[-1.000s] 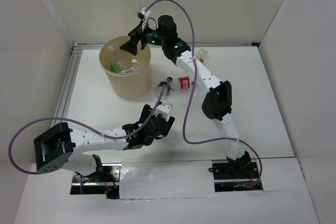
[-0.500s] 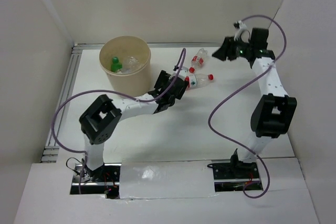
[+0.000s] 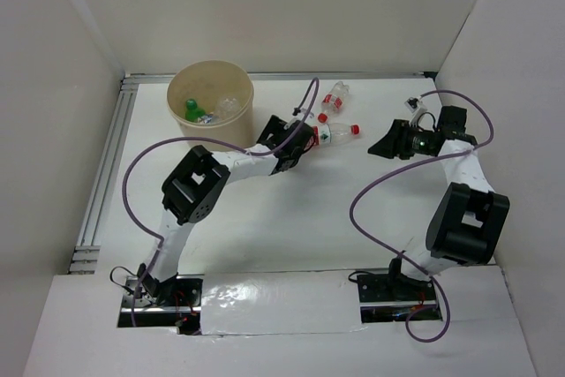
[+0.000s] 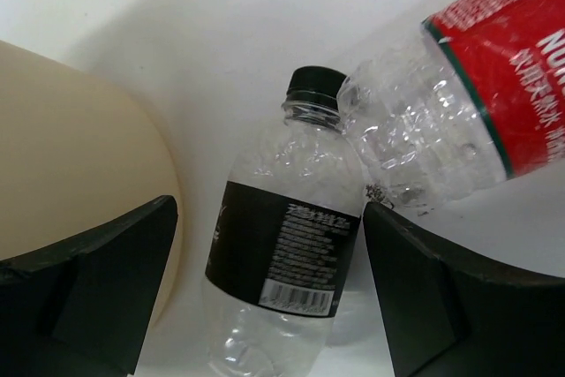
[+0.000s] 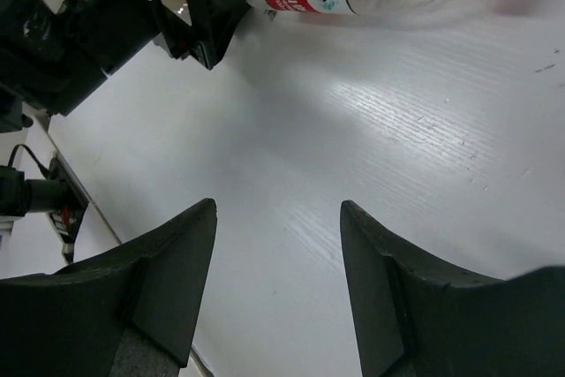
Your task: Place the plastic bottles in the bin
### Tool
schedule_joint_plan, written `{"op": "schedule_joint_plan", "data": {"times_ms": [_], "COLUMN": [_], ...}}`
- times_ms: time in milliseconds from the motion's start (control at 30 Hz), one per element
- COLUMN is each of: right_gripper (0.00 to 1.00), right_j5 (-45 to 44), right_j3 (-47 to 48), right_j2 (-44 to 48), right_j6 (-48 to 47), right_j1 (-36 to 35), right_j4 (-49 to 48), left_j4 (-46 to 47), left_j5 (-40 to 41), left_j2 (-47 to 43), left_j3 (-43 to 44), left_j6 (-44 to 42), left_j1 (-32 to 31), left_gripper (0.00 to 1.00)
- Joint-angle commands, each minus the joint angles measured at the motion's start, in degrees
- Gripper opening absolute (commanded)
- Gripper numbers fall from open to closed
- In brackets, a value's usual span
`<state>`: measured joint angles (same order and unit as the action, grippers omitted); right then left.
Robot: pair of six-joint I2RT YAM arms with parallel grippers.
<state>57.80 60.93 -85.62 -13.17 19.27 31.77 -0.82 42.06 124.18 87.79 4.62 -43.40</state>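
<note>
At the back left of the white table [image 3: 265, 218], in the overhead view, we see the tan bin [image 3: 217, 140] standing upright, with a green bottle [image 3: 192, 110] and some clear bottles [image 3: 226, 107] lying inside it. Just right of the bin the left gripper [image 3: 296, 134] reaches in low over the table. A red-capped bottle [image 3: 334, 134] lies on its side beside it, cap pointing right. A second labelled bottle [image 3: 334, 96] lies a little behind that one, nearer the back wall. The right gripper [image 3: 381, 146] hangs over bare table to the right of both bottles, apart from them. From up here we cannot judge how wide either gripper stands. In the left wrist view, we find the left gripper spread wide, with a dark-capped bottle [image 4: 284, 258] lying on the table between its two fingers [image 4: 97, 289], black label up and cap pointing away from the camera. One finger is clear of it, while the other sits just beside its shoulder, and we cannot tell whether they touch. The clear end of the red-capped bottle lies against or just beside the dark-capped bottle's neck, and the bin's beige wall curves past on the left. In the right wrist view, we see the right gripper spread open with only table between its fingers [image 5: 402, 297]. The red-capped bottle lies across the top edge, with the left gripper at its clear end.
</note>
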Motion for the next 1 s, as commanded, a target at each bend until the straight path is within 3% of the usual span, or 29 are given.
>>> {"op": "schedule_joint_plan", "data": {"times_ms": [0,133,300,400,433,500,533,567,633,733,800,900,933,967], "right_gripper": [0.66,0.68,0.68,0.68,0.68,0.73,0.77,0.90,0.98,1.00,0.94,0.62,0.45,0.45], "right_j5": [2.84,2.84,2.84,1.35,0.48,-0.67,-0.67,-1.28,-0.59,3.10,4.77,4.78,2.52,2.49], "right_j3": [-0.46,0.16,0.16,0.16,-0.36,-0.37,-0.37,0.15,0.68,2.17,3.84,6.30,7.96,8.85], "right_j2": [2.48,1.95,0.81,1.33,1.34,1.86,1.86,1.86,1.17,-1.02,-2.52,-4.99,-5.51,-6.13], "right_j6": [-1.51,-1.51,-0.89,-0.89,-1.42,-2.03,-3.78,-4.66,-8.16,-14.92,-17.24,-17.24,-18.11,-18.64], "right_j1": [0.16,0.16,-0.37,-1.43,-2.03,-2.57,-2.57,-3.09,-3.10,-3.10,-3.10,-4.23,-5.37,-6.08], "right_j4": [-0.57,-0.57,-1.10,-2.41,-2.94,-3.46,-3.47,-3.47,-2.07,1.61,3.47,3.48,3.48,3.48], "left_j4": [-2.25,-5.24,-4.11,-1.83,-1.82,-1.82,-2.43,-2.43,-2.43,-0.67,0.02,0.03,-2.15,-3.65], "left_j5": [-0.67,-2.68,-6.29,-8.48,-8.49,-7.88,-8.66,-8.67,-9.46,-9.20,-8.32,-5.25,-4.11,-4.10], "left_j2": [2.29,3.44,0.98,-4.37,-5.95,-11.47,-13.68,-15.96,-22.97,-29.06,-33.38,-37.51,-38.74,-38.75], "left_j3": [2.48,1.78,-0.34,-1.39,-0.52,0.10,0.97,1.50,2.12,2.91,3.71,2.40,1.78,1.77], "left_j6": [1.00,1.62,2.14,0.91,0.91,0.91,1.44,1.96,1.97,1.44,1.44,2.75,4.85,5.74], "left_j1": [1.29,1.30,-0.54,-2.83,-3.36,-4.50,-4.50,-4.50,-4.50,-3.45,-2.14,2.60,5.49,7.08], "left_gripper": [0.98,0.95,0.51,0.30,0.13,0.02,0.01,0.00,0.00,0.01,0.01,0.05,0.09,0.11]}}
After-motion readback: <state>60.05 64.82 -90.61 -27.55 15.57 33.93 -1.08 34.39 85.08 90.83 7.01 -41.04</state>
